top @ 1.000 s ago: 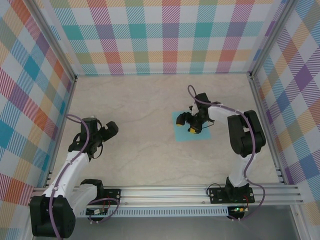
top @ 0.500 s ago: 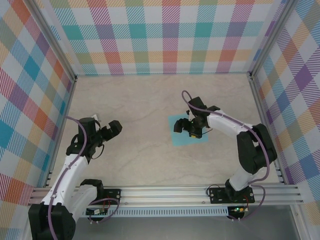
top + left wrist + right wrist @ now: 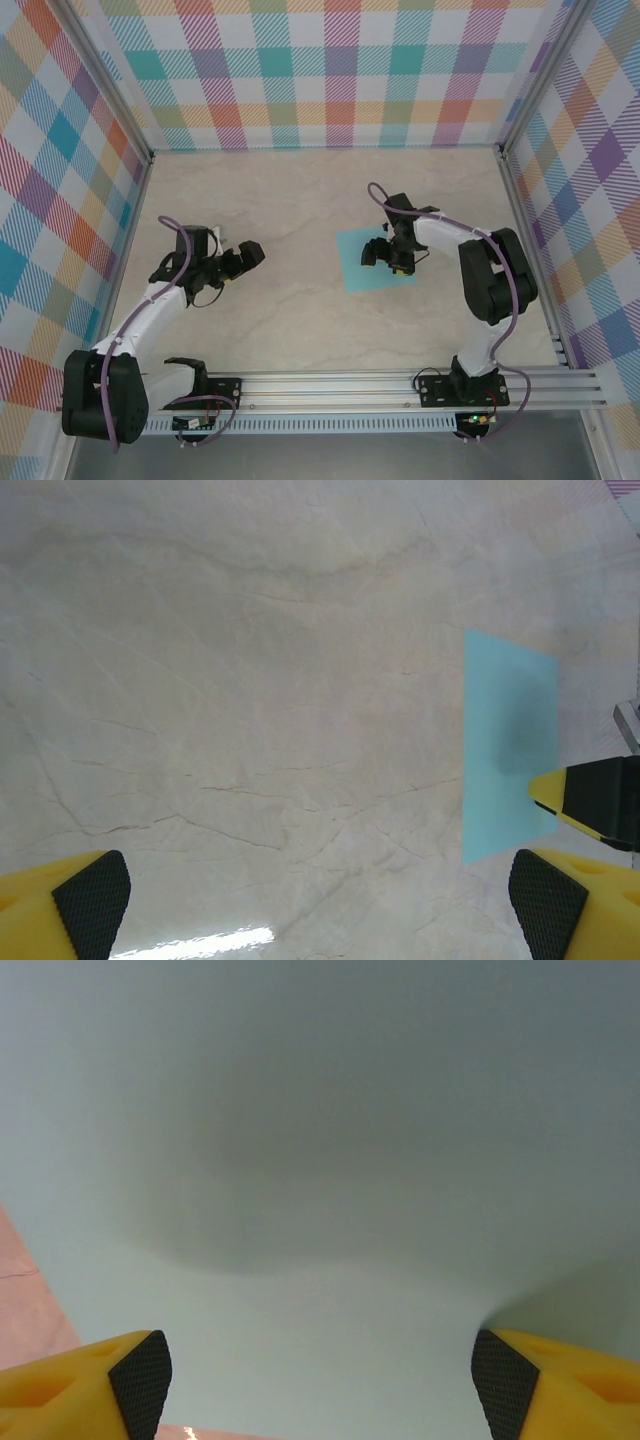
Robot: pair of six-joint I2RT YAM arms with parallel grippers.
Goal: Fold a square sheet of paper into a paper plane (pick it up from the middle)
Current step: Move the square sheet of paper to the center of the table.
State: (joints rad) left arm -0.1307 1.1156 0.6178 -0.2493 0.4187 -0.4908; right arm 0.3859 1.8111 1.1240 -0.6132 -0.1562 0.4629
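Observation:
The square sheet of paper (image 3: 353, 268) is light cyan and lies flat and unfolded on the marble table, right of centre. My right gripper (image 3: 386, 260) hangs low over its middle, open, with both pads wide apart just above the paper (image 3: 320, 1160) in the right wrist view (image 3: 322, 1385). My left gripper (image 3: 248, 260) stands open over bare table to the left of the sheet, pointing toward it. In the left wrist view (image 3: 320, 910) the sheet (image 3: 505, 730) lies ahead at the right, and a yellow-and-black finger of the right gripper rests over its near corner.
Plaid walls (image 3: 320, 80) close the table on three sides, with metal posts at the corners. An aluminium rail (image 3: 330, 385) carrying both arm bases runs along the near edge. Bare marble table (image 3: 280, 200) stretches between the two grippers and behind them.
My left gripper has swung right toward the sheet. The right gripper has shifted slightly over the paper, and the sheet has slid a little left and toward the near edge.

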